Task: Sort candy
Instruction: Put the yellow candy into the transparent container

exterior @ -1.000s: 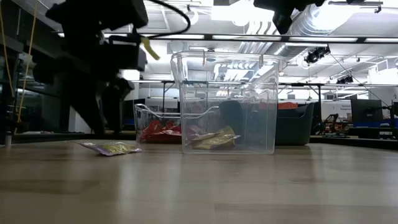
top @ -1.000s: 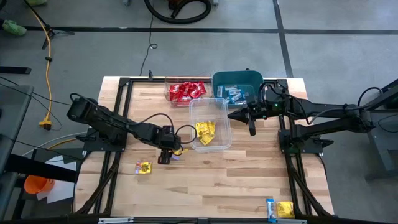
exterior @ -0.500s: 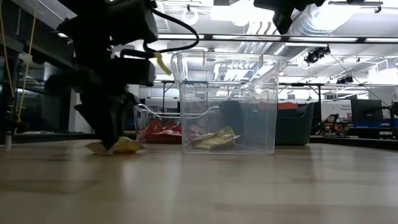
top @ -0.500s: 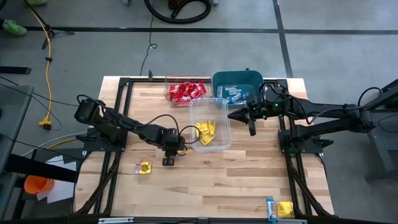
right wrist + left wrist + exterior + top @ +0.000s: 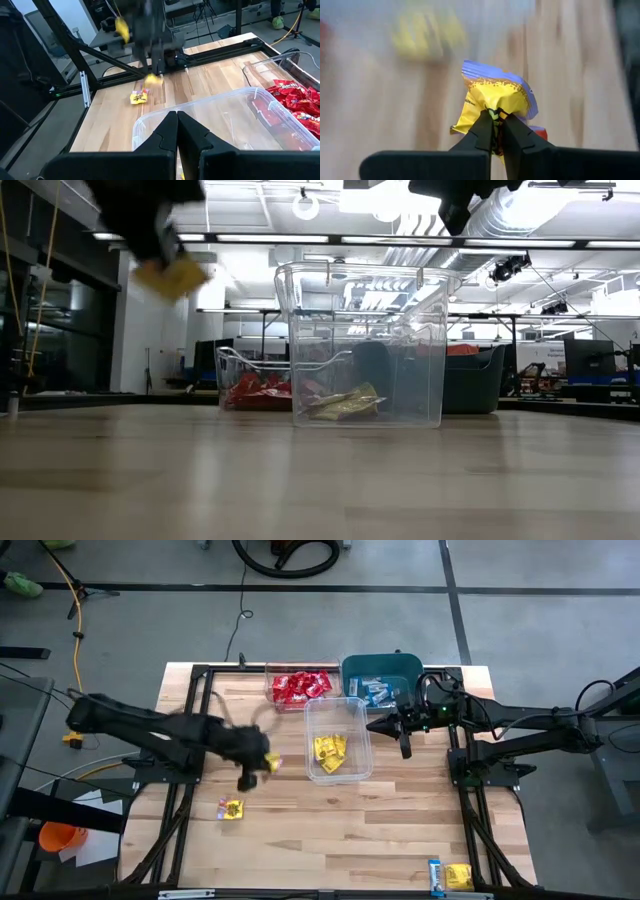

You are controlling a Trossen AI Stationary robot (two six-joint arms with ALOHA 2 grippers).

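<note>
Gripping a yellow candy (image 5: 492,100) just lifted off the table (image 5: 340,830), the left gripper (image 5: 495,120) can now carry it to the clear tub (image 5: 338,738); the right gripper (image 5: 176,120) waits clenched, empty.

bright overhead light; left arm (image 5: 170,732) smeared by motion blur.

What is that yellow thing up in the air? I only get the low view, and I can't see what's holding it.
Observer: It's a yellow candy packet. The left wrist view shows the left gripper shut on its lower edge.
Operator: Is there any more candy out on the table? I see none.
Observer: Yes. The high view shows another yellow packet lying on the wood, near the left arm.
Operator: What's the other arm doing?
Observer: The right gripper is shut, holds nothing, and sits beside the clear tub with yellow candy in it.
</note>
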